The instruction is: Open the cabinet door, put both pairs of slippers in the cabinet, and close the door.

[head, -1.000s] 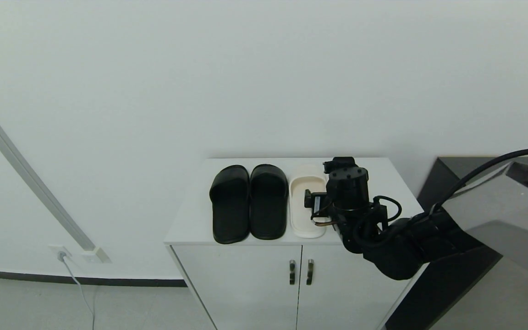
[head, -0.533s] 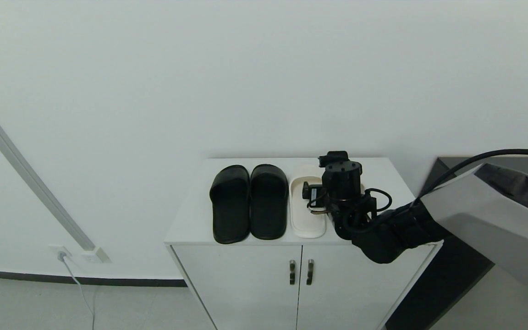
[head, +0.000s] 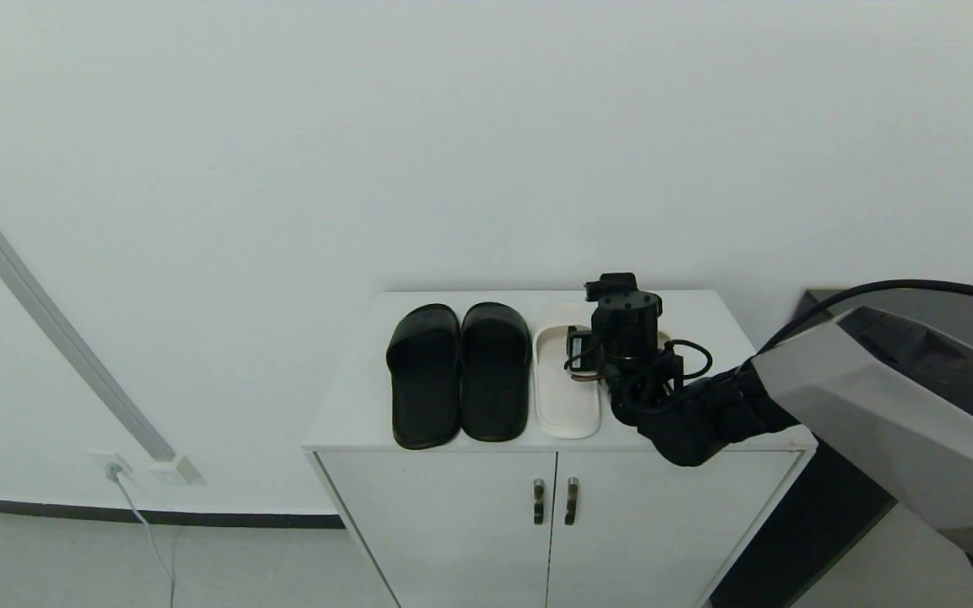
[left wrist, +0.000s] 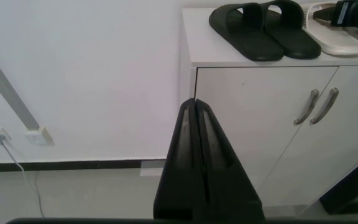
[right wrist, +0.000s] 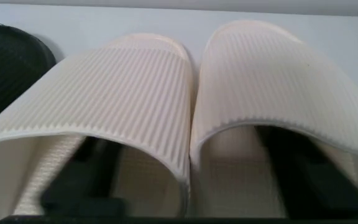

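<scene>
A pair of black slippers (head: pixel 459 373) (left wrist: pixel 266 28) lies on the left half of the white cabinet's top (head: pixel 351 405). Beside them lies a cream pair (head: pixel 567 393). My right wrist (head: pixel 626 325) hangs over the cream pair and hides most of its right slipper. Up close, the ribbed straps of both cream slippers (right wrist: pixel 123 93) (right wrist: pixel 278 81) face me. My right gripper (right wrist: pixel 194 180) is open, with one dark finger (right wrist: pixel 86 180) under each strap. My left gripper (left wrist: pixel 195 130) is shut on nothing, low and left of the cabinet front. Both doors (head: pixel 444 532) are shut, with handles (head: pixel 554 500) at the middle.
A wall socket with a cable (head: pixel 111 466) sits low on the left wall, below a slanting grey conduit (head: pixel 47 312). A dark block (head: pixel 824 317) stands right of the cabinet. Open floor (left wrist: pixel 73 193) lies left of the cabinet.
My right arm has pushed farther back over the cabinet top, away from the front edge, with the wrist now deeper over the cream slippers. The slippers and doors have not moved.
</scene>
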### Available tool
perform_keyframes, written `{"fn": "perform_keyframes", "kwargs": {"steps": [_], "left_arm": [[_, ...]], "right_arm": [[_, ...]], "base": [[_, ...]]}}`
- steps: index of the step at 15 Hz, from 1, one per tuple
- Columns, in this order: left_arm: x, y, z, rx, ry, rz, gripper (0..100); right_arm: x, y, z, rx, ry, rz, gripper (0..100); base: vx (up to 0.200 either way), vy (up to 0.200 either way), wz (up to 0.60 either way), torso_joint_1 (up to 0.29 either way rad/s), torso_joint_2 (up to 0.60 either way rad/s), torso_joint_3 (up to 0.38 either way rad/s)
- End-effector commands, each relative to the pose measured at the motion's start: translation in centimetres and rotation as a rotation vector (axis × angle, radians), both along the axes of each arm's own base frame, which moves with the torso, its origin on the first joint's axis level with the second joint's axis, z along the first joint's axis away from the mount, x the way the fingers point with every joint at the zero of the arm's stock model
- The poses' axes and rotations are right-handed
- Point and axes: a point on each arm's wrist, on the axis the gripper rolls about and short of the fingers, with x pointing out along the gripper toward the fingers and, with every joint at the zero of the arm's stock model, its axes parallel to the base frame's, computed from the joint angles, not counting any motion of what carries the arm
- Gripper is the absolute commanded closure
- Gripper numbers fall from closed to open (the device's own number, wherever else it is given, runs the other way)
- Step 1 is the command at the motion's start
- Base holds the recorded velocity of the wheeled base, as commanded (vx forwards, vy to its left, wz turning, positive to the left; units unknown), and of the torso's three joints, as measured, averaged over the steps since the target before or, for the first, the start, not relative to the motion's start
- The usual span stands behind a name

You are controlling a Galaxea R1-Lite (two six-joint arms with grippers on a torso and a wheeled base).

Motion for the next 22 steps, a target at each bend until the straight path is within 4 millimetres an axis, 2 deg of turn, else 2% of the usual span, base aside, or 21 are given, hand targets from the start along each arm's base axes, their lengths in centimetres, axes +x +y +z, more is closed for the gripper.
{"fn": "perform_keyframes", "kwargs": {"steps": [1, 4, 7, 9, 11, 13, 14, 15, 20, 22], "left_arm": [[0.0, 0.0, 0.0, 0.000, 0.000, 0.000, 100], [0.0, 0.0, 0.0, -0.002, -0.002, 0.000, 100], [0.0, 0.0, 0.0, -0.005, -0.002, 0.002, 100], [0.0, 0.0, 0.0, -0.005, -0.002, 0.002, 100], [0.0, 0.0, 0.0, -0.003, -0.002, 0.002, 100], [0.0, 0.0, 0.0, -0.003, -0.002, 0.002, 100], [0.0, 0.0, 0.0, -0.003, -0.002, 0.002, 100], [0.0, 0.0, 0.0, -0.002, -0.002, 0.000, 100], [0.0, 0.0, 0.0, 0.000, -0.002, 0.000, 100], [0.0, 0.0, 0.0, 0.000, -0.002, 0.000, 100]], "right_arm": [[0.1, -0.1, -0.1, 0.001, -0.001, -0.004, 100], [-0.3, -0.4, 0.1, -0.028, -0.008, 0.000, 100], [-1.0, -0.8, 1.5, -0.035, -0.080, 0.006, 100], [-2.6, -1.6, 2.9, -0.038, -0.094, 0.030, 100], [-6.4, -2.9, 5.2, -0.034, -0.086, 0.179, 100], [-10.3, -4.4, 6.7, -0.034, -0.068, 0.316, 100], [-11.1, -4.8, 6.9, -0.034, -0.062, 0.343, 100], [-13.6, -6.1, 6.9, -0.040, -0.029, 0.440, 100], [-20.7, -9.6, 6.6, -0.041, 0.051, 0.740, 100], [-21.6, -9.4, 6.5, -0.051, 0.077, 0.781, 100]], "base": [[0.000, 0.000, 0.00, 0.000, 0.00, 0.000], [0.000, 0.000, 0.00, 0.000, 0.00, 0.000], [0.000, 0.000, 0.00, 0.000, 0.00, 0.000], [0.000, 0.000, 0.00, 0.000, 0.00, 0.000], [0.000, 0.000, 0.00, 0.000, 0.00, 0.000], [0.000, 0.000, 0.00, 0.000, 0.00, 0.000], [0.000, 0.000, 0.00, 0.000, 0.00, 0.000], [0.000, 0.000, 0.00, 0.000, 0.00, 0.000], [0.000, 0.000, 0.00, 0.000, 0.00, 0.000], [0.000, 0.000, 0.00, 0.000, 0.00, 0.000]]}}
